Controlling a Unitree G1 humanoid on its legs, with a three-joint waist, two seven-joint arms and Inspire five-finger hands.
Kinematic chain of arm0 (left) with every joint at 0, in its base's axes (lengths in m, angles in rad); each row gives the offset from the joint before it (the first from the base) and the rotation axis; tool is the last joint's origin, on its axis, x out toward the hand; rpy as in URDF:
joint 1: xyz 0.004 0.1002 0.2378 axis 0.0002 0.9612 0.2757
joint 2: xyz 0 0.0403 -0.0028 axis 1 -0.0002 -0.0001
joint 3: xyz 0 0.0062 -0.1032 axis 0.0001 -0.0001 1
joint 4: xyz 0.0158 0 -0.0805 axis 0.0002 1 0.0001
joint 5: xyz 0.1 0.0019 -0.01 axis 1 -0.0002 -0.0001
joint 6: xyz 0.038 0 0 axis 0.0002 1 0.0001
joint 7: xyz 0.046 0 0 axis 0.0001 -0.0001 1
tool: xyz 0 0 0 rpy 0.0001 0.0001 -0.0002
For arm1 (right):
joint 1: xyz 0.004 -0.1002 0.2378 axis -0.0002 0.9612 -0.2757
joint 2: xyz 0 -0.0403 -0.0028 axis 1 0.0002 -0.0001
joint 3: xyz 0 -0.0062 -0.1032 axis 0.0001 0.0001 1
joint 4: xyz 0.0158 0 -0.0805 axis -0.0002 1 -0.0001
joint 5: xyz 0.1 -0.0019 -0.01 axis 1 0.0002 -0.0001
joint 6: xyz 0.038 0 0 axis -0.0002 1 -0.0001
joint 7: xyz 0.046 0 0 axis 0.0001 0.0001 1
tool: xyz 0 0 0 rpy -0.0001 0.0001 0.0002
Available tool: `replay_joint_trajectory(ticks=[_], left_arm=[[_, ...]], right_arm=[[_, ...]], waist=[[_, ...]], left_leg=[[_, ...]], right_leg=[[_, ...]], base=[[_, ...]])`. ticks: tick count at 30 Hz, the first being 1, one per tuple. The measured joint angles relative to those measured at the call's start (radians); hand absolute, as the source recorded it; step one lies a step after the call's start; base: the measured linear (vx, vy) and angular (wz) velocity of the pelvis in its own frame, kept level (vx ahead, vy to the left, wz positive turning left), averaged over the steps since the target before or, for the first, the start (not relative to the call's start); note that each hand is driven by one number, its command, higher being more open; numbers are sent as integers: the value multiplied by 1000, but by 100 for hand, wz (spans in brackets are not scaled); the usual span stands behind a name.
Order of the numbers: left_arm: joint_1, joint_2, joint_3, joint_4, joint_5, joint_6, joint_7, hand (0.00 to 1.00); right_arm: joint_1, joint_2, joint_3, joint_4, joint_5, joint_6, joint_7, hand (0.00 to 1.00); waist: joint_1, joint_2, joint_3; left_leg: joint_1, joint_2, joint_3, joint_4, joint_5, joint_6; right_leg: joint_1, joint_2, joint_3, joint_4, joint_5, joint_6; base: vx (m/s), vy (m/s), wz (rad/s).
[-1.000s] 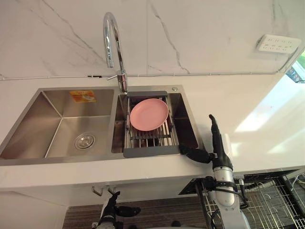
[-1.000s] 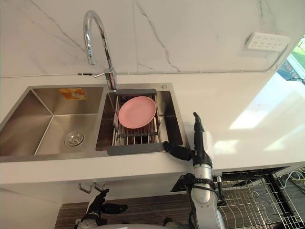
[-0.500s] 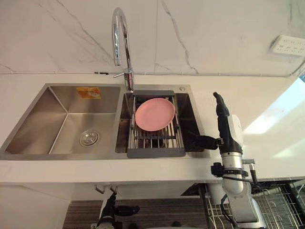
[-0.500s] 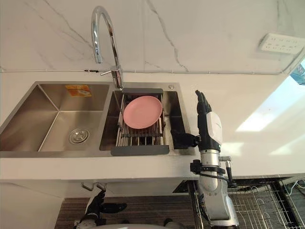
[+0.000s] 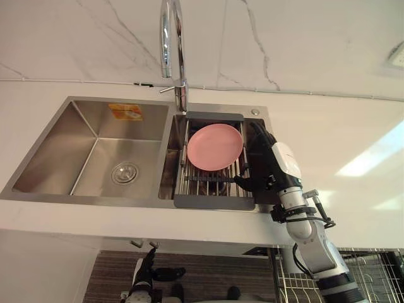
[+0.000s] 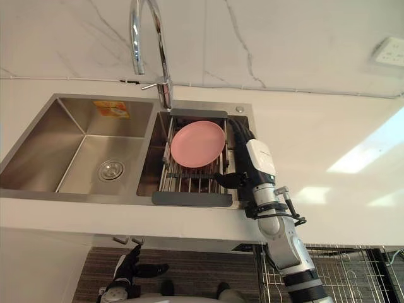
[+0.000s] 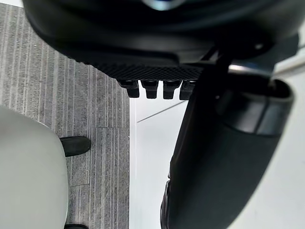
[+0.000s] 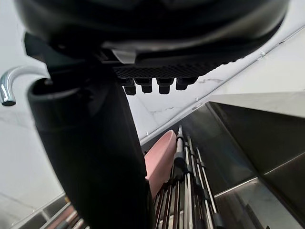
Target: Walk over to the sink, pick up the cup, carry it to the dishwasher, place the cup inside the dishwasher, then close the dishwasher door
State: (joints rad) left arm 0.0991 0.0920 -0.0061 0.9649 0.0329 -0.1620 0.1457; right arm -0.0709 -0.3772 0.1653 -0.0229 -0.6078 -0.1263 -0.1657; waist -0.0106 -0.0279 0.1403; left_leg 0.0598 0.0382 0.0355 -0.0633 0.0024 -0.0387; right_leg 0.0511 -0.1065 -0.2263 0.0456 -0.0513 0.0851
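A pink plate (image 5: pixel 214 146) lies tilted on a metal drying rack (image 5: pixel 214 202) set across the right basin of a steel double sink (image 5: pixel 82 201). My right hand (image 5: pixel 270 163) is open, with straight fingers reaching into the gap between the rack and the basin's right wall. Its thumb (image 5: pixel 245 183) points at the rack's front right corner. Past that thumb (image 8: pixel 90 157), the right wrist view has the plate (image 8: pixel 159 160) and the rack bars (image 8: pixel 190 191). My left hand (image 5: pixel 144 278) hangs open low by the floor, below the counter edge.
A tall chrome faucet (image 5: pixel 173 50) rises behind the divide between the basins. The left basin has a drain (image 5: pixel 124 172). White counter (image 5: pixel 353 164) runs to the right, with a wall outlet (image 6: pixel 390 50) above. A wire dishwasher rack (image 6: pixel 353 271) juts out below the counter.
The camera has shifted. My right hand has moved left from above the counter to the right basin and now sits beside the rack. The left hand stays low.
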Motion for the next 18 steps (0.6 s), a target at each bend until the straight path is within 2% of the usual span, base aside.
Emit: replay_joint_trajectory(ticks=[10,18], left_arm=[[0,1,-1,-27,-6,-8,0,100],[0,2,-1,-58,-15,-16,0,100]], right_arm=[[-120,-30,23,93,-160,11,-10,100],[-198,-30,22,138,-229,53,-35,100]], waist=[[20,-1,28],[23,-1,62]], left_leg=[[-33,-9,-7,18,0,0],[-51,-15,-12,26,1,1]], right_leg=[[-26,-11,-11,15,-3,2],[-44,-22,-18,37,-8,3]], base=[[-25,2,4],[-27,2,3]])
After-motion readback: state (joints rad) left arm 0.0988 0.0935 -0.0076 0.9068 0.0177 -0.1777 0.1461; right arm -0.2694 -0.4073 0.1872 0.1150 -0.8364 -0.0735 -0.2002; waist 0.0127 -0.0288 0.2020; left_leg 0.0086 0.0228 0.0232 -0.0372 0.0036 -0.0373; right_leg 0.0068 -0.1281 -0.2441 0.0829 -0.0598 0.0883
